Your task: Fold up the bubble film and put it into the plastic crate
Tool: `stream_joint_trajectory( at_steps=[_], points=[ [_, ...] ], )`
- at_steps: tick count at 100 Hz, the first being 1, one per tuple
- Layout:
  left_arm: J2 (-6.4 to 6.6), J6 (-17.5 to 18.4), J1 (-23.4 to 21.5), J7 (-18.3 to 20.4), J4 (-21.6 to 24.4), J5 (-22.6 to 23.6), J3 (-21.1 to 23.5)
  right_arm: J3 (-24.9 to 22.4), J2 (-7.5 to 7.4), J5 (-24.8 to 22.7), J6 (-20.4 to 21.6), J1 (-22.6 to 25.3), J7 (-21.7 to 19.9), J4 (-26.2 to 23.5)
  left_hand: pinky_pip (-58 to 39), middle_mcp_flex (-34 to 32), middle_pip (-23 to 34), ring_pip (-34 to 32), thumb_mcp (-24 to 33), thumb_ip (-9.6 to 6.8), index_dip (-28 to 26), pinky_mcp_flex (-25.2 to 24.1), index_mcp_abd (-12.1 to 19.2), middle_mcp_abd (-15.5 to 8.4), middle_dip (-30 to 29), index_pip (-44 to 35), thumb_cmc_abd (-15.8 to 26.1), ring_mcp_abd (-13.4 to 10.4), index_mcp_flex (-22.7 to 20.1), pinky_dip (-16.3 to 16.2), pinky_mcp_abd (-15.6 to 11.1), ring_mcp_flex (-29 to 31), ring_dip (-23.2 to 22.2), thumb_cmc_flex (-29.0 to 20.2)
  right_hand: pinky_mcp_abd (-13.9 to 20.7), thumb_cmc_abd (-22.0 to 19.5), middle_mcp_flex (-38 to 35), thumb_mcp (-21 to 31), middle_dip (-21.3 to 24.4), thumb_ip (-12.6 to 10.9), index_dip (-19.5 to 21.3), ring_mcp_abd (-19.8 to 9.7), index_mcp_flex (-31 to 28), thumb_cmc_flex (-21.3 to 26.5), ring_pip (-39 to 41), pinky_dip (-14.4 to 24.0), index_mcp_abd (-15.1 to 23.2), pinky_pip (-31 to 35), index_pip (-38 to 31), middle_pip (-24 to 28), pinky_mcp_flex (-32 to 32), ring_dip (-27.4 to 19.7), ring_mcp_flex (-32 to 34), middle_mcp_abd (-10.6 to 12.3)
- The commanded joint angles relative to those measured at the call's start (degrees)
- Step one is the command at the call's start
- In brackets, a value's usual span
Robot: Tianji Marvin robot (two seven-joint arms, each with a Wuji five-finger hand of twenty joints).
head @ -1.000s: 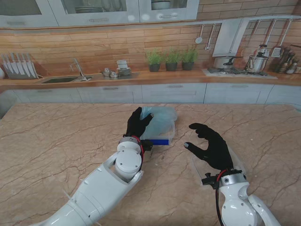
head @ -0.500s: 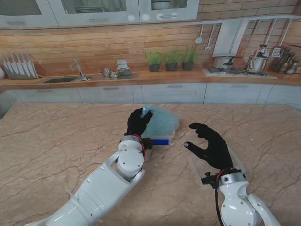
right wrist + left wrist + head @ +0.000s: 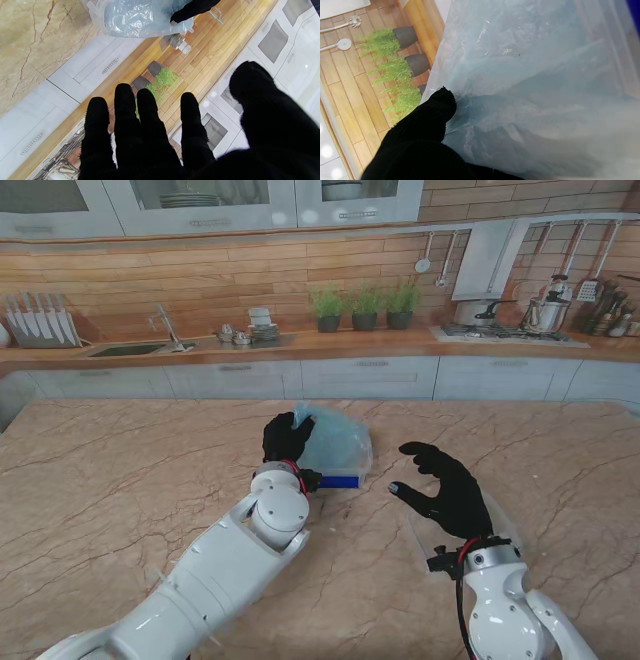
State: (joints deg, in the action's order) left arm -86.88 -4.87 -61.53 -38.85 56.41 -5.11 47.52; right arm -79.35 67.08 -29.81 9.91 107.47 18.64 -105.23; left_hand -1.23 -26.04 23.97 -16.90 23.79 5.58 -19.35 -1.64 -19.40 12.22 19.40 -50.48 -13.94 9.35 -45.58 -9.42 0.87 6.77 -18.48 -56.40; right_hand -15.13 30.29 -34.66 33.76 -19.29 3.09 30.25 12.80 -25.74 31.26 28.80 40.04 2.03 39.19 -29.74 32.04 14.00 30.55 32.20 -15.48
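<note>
While the left hand (image 3: pixel 285 438) is gripping the bunched bubble film (image 3: pixel 335 442) between its black-gloved fingers (image 3: pixel 437 112), the film is sitting over the plastic crate (image 3: pixel 345 479), near the middle of the marble table (image 3: pixel 120 480). The right hand (image 3: pixel 445 490) is hovering just beside the crate, fingers spread, holding nothing.

1. The beige, brown-veined marble table (image 3: pixel 120 470) filled the lower half of the stand's view.
2. A clear plastic crate with a blue handle (image 3: pixel 340 479) sat near its middle, bubble film bulging over it.
</note>
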Motion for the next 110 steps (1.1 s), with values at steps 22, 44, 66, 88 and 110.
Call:
stream_joint_trajectory(
  at_steps=[22,44,66,88,110],
  points=[
    [1.05,-1.46,1.12,3.83,-3.25,7.33,-2.68,2.22,-0.69,-1.29,-0.63,-3.34,-3.14,1.64,1.67,4.87,-1.72,4.32,1.38,-1.19,1.28,0.36,3.28,-1.63,-1.43,4.12,-1.90,-0.87,0.89,1.98,-2.76,-2.30,-0.16,-2.13,0.26,-2.44,-0.53,-1.30,-0.51,-2.40,0.64,-0.16,-1.01,0.72,-0.06,1.24,0.17,-0.83,0.72,-1.14,0.30,0.49,1.03,-0.05],
    [2.01,-3.32,2.79,6.17,-5.80,13.14,-5.34,5.02,-1.67,-5.41,-0.65,-8.27,-5.61,4.90,1.47,9.02,-1.77,7.05,1.89,-0.64,-2.35,0.20,7.26,-1.21,-1.49,0.49,-3.23,-0.24,9.19,2.18,-1.63,-3.27,-2.50,-4.11,0.35,-2.30,-1.10,-0.50,-0.76,-2.56,1.00,-0.59,-2.12,1.99,0.25,1.27,0.59,-0.65,-0.14,-0.48,0.72,0.59,1.50,0.39],
    [2.18,-5.49,3.54,7.93,-6.73,14.04,-6.25,7.37,-2.89,-12.33,0.28,-15.16,-7.21,9.66,1.22,11.21,-2.08,8.43,1.00,0.29,-3.46,0.08,10.38,-0.48,-1.01,1.95,-3.01,0.53,15.17,1.35,-0.76,-3.73,-4.31,-8.95,0.58,-2.07,-1.88,2.25,-1.15,-2.41,1.76,-1.38,-2.85,3.46,1.38,1.15,2.06,0.69,-2.24,1.11,2.18,0.76,2.91,1.28],
    [2.53,-6.94,4.35,9.43,-7.71,16.14,-7.68,12.68,-2.99,-11.59,-0.09,-24.81,-9.44,17.19,0.82,12.96,-2.66,8.47,10.34,-2.23,-5.39,-0.25,13.12,0.21,-1.14,12.46,-0.10,1.71,20.09,-0.62,0.69,-3.74,-4.77,-6.02,1.22,-2.29,-2.33,5.24,-1.40,-1.97,2.02,-2.17,-3.97,4.09,3.13,0.88,3.54,3.61,-4.34,2.78,2.70,1.16,3.66,1.94],
    [3.39,-7.94,5.04,11.42,-7.77,18.58,-9.05,21.14,-2.12,-10.31,-1.55,-35.56,-8.87,26.54,0.60,14.18,-3.21,8.47,16.65,-3.65,-5.30,-0.43,13.49,0.35,-1.42,16.17,-1.74,2.17,22.80,-1.54,1.48,-3.73,-4.17,-4.31,1.72,-3.33,-2.48,6.95,-0.72,-0.55,-2.23,-3.18,-4.10,5.98,5.14,-2.21,4.71,8.86,-8.58,4.31,2.81,0.97,4.63,3.38]
  ],
)
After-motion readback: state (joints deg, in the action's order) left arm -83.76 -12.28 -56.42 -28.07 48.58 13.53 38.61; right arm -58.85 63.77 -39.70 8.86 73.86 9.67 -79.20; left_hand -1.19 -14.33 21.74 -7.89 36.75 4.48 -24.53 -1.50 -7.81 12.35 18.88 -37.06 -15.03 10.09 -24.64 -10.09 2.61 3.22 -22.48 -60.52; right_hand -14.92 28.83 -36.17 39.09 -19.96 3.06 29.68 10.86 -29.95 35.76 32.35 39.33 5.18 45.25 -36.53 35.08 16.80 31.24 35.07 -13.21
